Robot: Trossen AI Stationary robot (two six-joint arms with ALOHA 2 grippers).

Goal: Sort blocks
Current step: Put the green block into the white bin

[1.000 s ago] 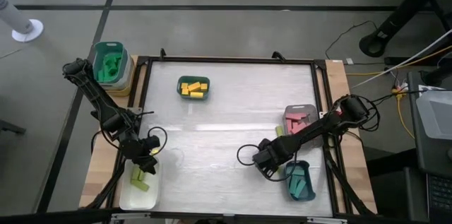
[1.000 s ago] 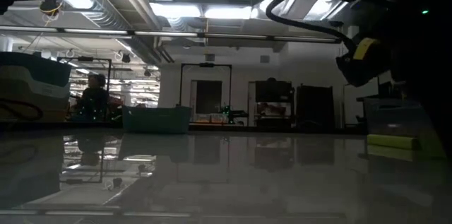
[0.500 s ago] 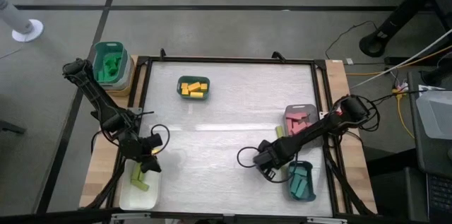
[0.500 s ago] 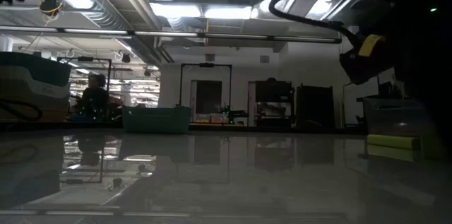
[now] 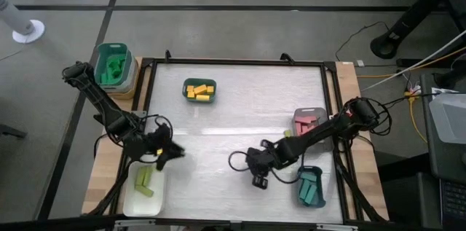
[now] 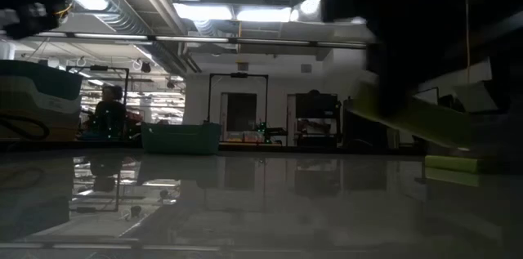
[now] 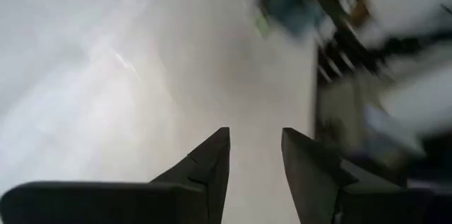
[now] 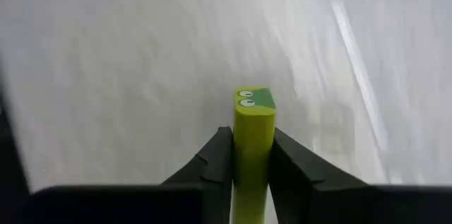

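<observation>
though blurred low down, right gripper clamps a lime block.

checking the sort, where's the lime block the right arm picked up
The lime block is clamped in the right gripper, low centre of the high view, left of the teal tray.

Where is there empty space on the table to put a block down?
The widest bare patch is the table middle, between the yellow tray and the pink tray. It is crowded on the right around the right gripper, which holds a lime block, and near the left gripper by the white tray.
</observation>
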